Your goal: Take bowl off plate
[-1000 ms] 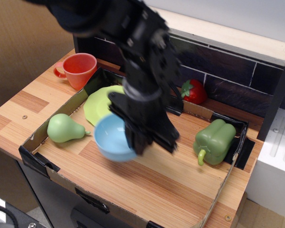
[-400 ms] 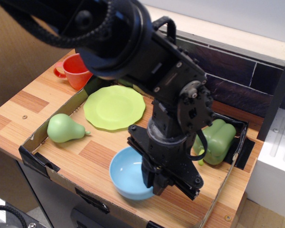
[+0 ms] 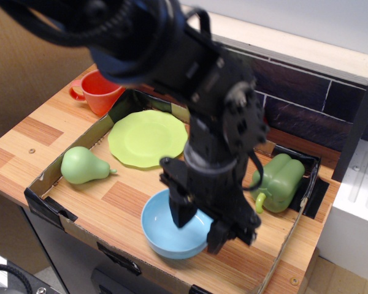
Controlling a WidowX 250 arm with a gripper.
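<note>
The light blue bowl [image 3: 164, 234] sits upright on the wooden floor of the tray, near the front edge. It is well apart from the lime-green plate [image 3: 148, 138], which lies bare at the back left of the tray. My black gripper [image 3: 200, 225] is over the bowl's right rim with its jaws spread. One finger [image 3: 179, 211] is over the bowl's inside and the other finger [image 3: 222, 236] is outside the rim. The arm hides the far right part of the bowl.
A green pear [image 3: 83, 165] lies left of the plate. A green pepper [image 3: 279, 179] stands at the tray's right side. A red-orange cup [image 3: 102, 89] stands outside the tray at the back left. A low cardboard wall [image 3: 44, 202] rims the tray.
The bowl was carried from beside the plate to the tray's front and set down. The jaws, shut on its rim before, are now spread and the gripper is at about the same height.
</note>
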